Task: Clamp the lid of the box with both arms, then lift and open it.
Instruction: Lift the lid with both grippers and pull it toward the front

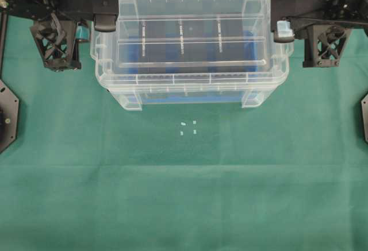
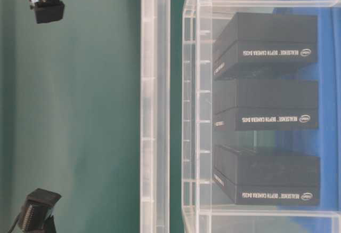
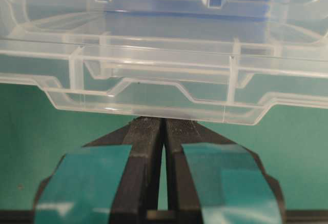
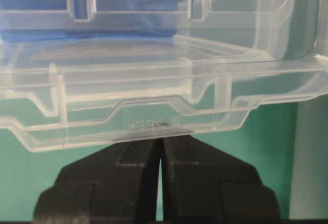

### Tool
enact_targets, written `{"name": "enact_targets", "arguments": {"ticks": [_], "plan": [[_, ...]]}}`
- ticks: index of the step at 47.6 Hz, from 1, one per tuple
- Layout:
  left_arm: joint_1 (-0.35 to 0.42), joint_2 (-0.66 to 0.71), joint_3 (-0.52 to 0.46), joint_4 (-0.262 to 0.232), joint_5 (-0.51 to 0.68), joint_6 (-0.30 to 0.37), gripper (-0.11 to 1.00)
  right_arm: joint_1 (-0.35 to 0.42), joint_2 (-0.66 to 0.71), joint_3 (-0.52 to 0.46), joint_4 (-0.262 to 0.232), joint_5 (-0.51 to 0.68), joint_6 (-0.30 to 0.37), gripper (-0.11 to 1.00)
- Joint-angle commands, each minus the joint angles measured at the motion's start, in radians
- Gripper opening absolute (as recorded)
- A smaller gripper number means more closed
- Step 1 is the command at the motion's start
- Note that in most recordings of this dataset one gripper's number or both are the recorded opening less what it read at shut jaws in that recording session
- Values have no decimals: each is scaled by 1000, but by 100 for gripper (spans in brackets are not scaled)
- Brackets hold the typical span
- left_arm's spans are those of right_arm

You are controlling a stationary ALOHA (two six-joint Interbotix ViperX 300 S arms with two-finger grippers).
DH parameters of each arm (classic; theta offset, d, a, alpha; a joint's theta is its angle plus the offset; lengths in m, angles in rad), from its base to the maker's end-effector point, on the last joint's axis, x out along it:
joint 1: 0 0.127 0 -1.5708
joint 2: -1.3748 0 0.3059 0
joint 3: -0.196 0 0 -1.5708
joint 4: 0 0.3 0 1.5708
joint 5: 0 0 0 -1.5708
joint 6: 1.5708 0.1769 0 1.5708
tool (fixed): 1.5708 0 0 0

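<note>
Both my grippers, left (image 3: 163, 124) and right (image 4: 160, 141), have jaws clenched on end tabs of the flat clear plastic lid (image 1: 192, 38), holding it level above the deep clear plastic box (image 1: 192, 87) for a balanced lift.

A table covered edge to edge with a green cloth (image 1: 184, 205), faintly creased in horizontal bands. A deep clear plastic box (image 1: 138, 99) stands directly on the cloth at the far middle, its two front feet touching the fabric. Just in front of the box, near the centre, four tiny white marks (image 1: 188, 127) lie on the cloth in a loose square. Black angular base plates (image 1: 7, 116) rest at the left and right (image 1: 364, 116) edges
</note>
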Motion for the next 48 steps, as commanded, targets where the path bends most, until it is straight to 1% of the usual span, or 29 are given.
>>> {"name": "enact_targets", "arguments": {"ticks": [1,9,14,16,24,32,37,41,48], "plan": [[-12,-12,-55,-3,-12,-3,1,34,-12,-57,12,-9,11,0],[-17,-18,-49,-3,-11,-9,1,43,-12,-57,14,-6,12,0],[-43,-26,-49,-3,-2,-23,1,66,-12,-61,14,12,15,0],[-57,-29,-48,-3,2,-34,1,84,-12,-66,12,25,29,0],[-115,-43,-46,-3,23,-95,1,152,-14,-86,8,71,114,0],[-181,-44,-44,-3,38,-153,1,235,-14,-91,-20,109,186,0],[-236,-44,-44,-2,40,-192,1,290,-14,-94,-26,123,227,0],[-275,-44,-44,-2,40,-222,1,333,-14,-95,-38,132,265,0],[-344,-43,-44,0,43,-287,1,410,-12,-98,-77,152,342,0]]}}
